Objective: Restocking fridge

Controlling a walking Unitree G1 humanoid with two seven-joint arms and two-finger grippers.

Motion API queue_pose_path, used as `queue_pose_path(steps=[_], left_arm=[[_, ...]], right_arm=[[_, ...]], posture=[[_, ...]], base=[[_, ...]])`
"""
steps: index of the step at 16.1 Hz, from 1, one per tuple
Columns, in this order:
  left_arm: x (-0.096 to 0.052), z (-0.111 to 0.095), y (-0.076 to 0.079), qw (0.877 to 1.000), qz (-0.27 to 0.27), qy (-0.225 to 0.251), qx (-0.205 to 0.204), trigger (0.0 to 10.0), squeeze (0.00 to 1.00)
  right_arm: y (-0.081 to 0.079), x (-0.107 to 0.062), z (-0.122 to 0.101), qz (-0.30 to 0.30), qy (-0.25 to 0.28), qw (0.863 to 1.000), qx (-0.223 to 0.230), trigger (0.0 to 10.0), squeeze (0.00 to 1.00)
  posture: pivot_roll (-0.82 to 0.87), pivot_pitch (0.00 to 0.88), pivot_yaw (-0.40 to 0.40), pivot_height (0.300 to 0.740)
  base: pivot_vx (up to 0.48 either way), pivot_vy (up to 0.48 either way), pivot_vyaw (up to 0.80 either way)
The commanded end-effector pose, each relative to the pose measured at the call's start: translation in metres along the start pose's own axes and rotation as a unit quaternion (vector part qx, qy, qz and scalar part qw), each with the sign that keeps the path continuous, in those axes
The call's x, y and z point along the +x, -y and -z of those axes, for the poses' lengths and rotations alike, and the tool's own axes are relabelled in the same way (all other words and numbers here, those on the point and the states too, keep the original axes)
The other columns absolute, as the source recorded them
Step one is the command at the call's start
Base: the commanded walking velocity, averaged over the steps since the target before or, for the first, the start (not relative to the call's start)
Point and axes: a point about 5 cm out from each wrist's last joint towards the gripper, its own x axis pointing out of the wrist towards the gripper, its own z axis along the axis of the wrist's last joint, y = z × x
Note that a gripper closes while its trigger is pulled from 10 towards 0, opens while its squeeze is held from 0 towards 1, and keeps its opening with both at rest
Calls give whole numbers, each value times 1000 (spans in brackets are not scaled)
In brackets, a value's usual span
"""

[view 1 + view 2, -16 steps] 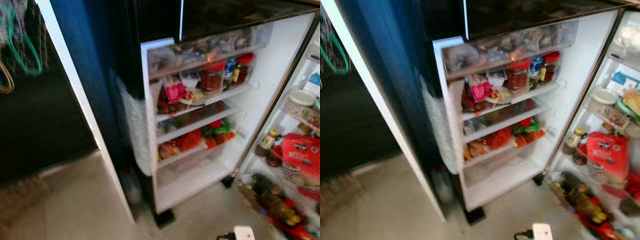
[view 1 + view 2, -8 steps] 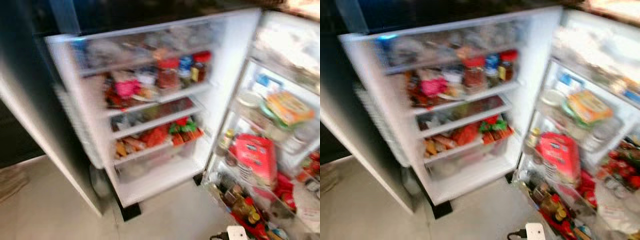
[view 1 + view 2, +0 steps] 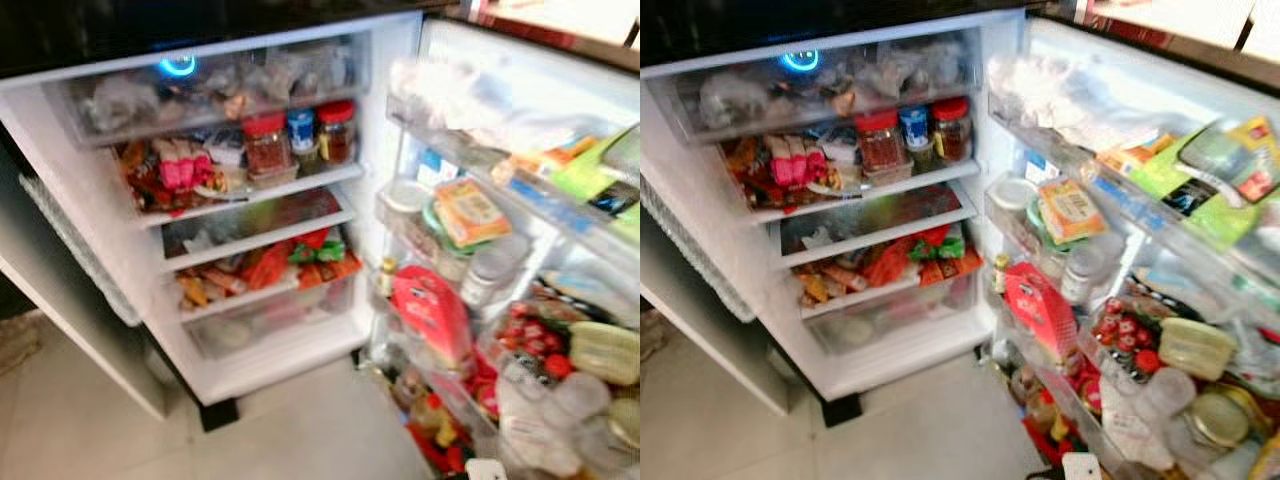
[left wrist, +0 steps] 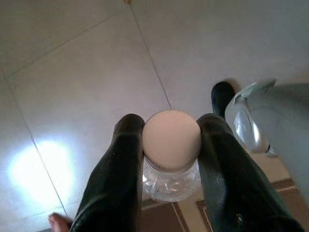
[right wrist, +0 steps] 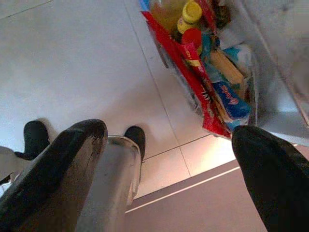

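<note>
left tool (image 4: 171, 145) is clamped on a white-capped clear jar (image 4: 172, 154), right tool (image 5: 169, 159) spread apart, before the open fridge (image 3: 420, 60).

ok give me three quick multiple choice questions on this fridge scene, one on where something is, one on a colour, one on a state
1. Where does the red-lidded jar stand?
A. on a shelf inside the fridge
B. on the floor
C. on top of the fridge

2. What colour is the lid of the jar in the left tool?
A. green
B. pale cream
C. black

3. How is the right tool?
A. shut on a bottle
B. shut on nothing
C. open, holding nothing

Key: 1 A, it sits on the upper shelf inside the fridge beside another red-lidded jar; 2 B, the left wrist view shows a pale round lid between the black fingers; 3 C, its fingers stand wide apart over the floor.
</note>
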Motion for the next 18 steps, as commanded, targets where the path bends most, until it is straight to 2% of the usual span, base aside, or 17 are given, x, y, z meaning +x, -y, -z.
queue_pose_path(steps=[1, 2, 3, 4, 5, 6, 7, 8, 9, 10, 12, 13, 14, 15, 16, 17, 18], left_arm=[[-1, 1, -6, 1000, -12, 7, 7, 10000, 0], [-1, -1, -6, 1000, -11, 21, -7, 10000, 0], [4, -35, -7, 997, -17, 78, -18, 10000, 0], [7, -89, -13, 986, -19, 164, -40, 10000, 0], [3, -128, -22, 972, -28, 230, -41, 10000, 0], [-1, -148, -25, 962, -32, 272, -19, 10000, 0], [-16, -178, -29, 930, -53, 363, -18, 10000, 0], [-28, -194, -27, 903, -41, 426, -46, 10000, 0], [-38, -206, -20, 884, -16, 465, -48, 10000, 0], [-48, -215, -10, 870, 11, 492, -40, 10000, 0], [-62, -215, 5, 852, 37, 521, -30, 10000, 0], [-66, -205, 7, 852, 36, 520, -43, 10000, 0], [-70, -190, 6, 857, 31, 511, -52, 10000, 0], [-72, -182, 5, 862, 25, 504, -59, 10000, 0], [-72, -182, 3, 862, 10, 502, -64, 10000, 0], [-72, -184, -1, 861, -2, 501, -87, 10000, 0], [-72, -184, -3, 862, -5, 498, -98, 10000, 0]], right_arm=[[-5, 0, 2, -8, -2, 1000, -3, 10000, 0], [-4, 0, 1, -11, -3, 1000, -13, 10000, 0], [-4, 0, 1, -12, -3, 1000, -13, 10000, 0], [-4, 0, 1, -12, -2, 1000, -12, 10000, 0], [-3, 0, 1, -13, -2, 1000, -11, 10000, 0], [-2, 0, 1, -12, -3, 1000, -11, 10000, 0], [-2, 0, 1, -10, -7, 1000, -8, 10000, 0], [-1, 0, 1, -10, -6, 1000, -7, 10000, 0], [0, 0, 1, -11, -6, 1000, -8, 10000, 0], [0, 0, 1, -11, -6, 1000, -8, 10000, 0], [-1, 0, 1, -13, -7, 1000, -8, 10000, 0], [-2, 0, 2, -12, -6, 1000, -4, 10000, 0], [-2, 0, 3, -10, -4, 1000, 5, 10000, 0], [-2, 0, 4, -9, -11, 1000, -3, 10000, 0], [-1, 0, 5, -11, -25, 999, -22, 10000, 0], [-1, 0, 5, -13, -31, 999, -39, 10000, 0], [-2, 0, 4, -17, -23, 999, -29, 10000, 0]], posture=[[-47, 0, 54, 740], [-46, 0, 54, 740], [-46, 0, 49, 740], [-47, 0, 46, 740], [-45, 0, 39, 740], [-42, 0, 38, 740], [-47, 0, 35, 740], [-44, 0, 28, 740], [-41, 0, 25, 740], [-39, 0, 24, 740], [-50, 0, 32, 740], [-59, 0, 37, 740], [-43, 0, 32, 740], [-24, 0, 27, 740], [-10, 0, 22, 740], [-3, 0, 21, 740], [-2, 0, 22, 740]], base=[[0, 0, 0], [0, 0, 0], [0, 0, 0], [0, 0, 0], [0, 0, 0], [0, 0, 0], [0, 0, 0], [0, 0, 0], [0, 0, 0], [0, 0, 0], [0, 0, 0], [0, 0, 0], [0, 0, 0], [0, 0, 0], [0, 0, 0], [0, 0, 0], [0, 0, 0]])
